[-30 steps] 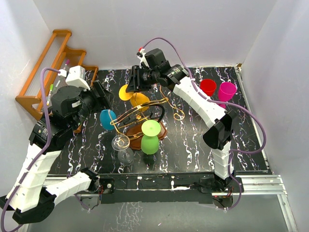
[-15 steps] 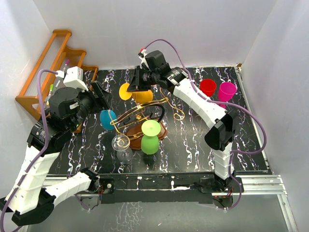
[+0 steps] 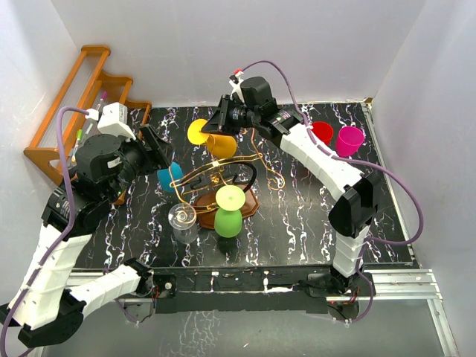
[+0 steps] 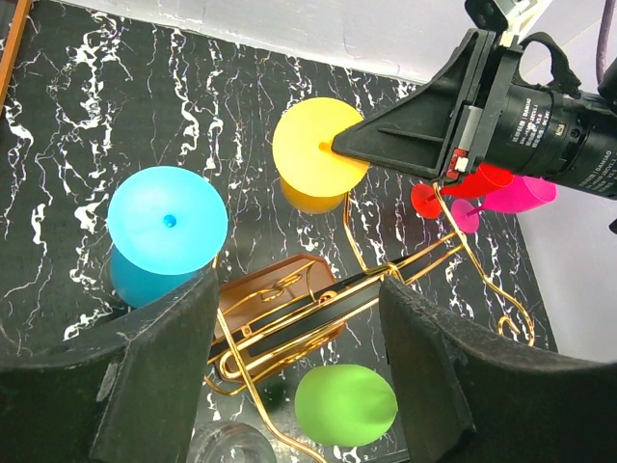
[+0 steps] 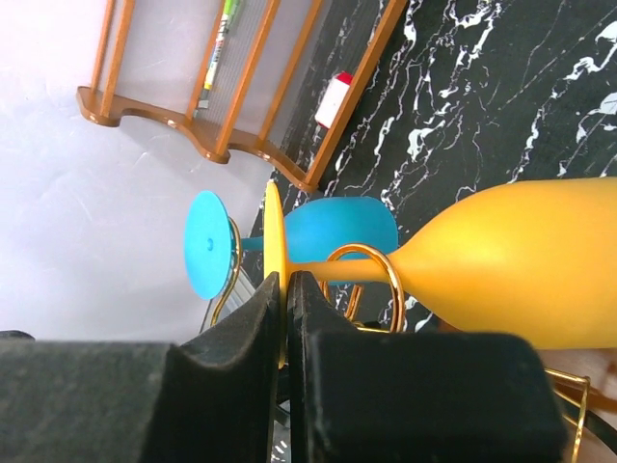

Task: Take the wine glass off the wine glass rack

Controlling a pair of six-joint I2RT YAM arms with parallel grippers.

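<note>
Black fingers of right gripper were clamped on the yellow wine glass foot, right by its stem. Stem ran through a gold scroll loop at the wine glass rack far end. Left gripper gaped empty near the blue glass.

1. Plain white walls close in the back, left and right sides.
2. A black table top with white marble-like veins fills the middle.
3. An orange-brown wooden stepped shelf rack stands against the left wall, at the far corner.
4. Silver metal rails run along the near edge.
5. The light is even and soft.
</note>
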